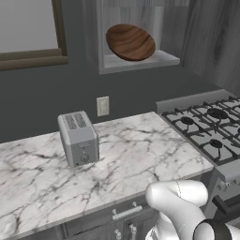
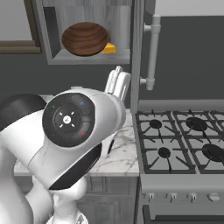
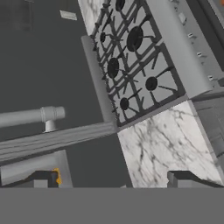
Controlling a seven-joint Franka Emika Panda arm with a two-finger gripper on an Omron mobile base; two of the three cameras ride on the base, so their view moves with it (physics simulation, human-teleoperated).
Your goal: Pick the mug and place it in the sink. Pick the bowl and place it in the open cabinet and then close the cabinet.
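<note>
The dark-brown wooden bowl (image 1: pixel 130 42) leans tilted on the shelf of the open cabinet (image 1: pixel 140 63), also seen as the bowl (image 2: pixel 85 38) in the right base view. The cabinet door (image 1: pixel 211 37) stands swung out to the right; it appears edge-on (image 2: pixel 136 52) with its silver bar handle (image 2: pixel 151 48). My gripper (image 3: pixel 113 180) is open and holds nothing, its tips wide apart, below the cabinet and beside the door edge. The handle (image 3: pixel 30 116) lies at the left of the hand view. The mug and the sink are out of view.
A grey toaster (image 1: pixel 78 138) stands on the marble counter (image 1: pixel 136 154). The gas stove (image 1: pixel 211 129) adjoins the counter on the right. A small yellow wedge (image 2: pixel 109 48) sits beside the bowl in the cabinet. A wall outlet (image 1: pixel 102 106) is behind the counter.
</note>
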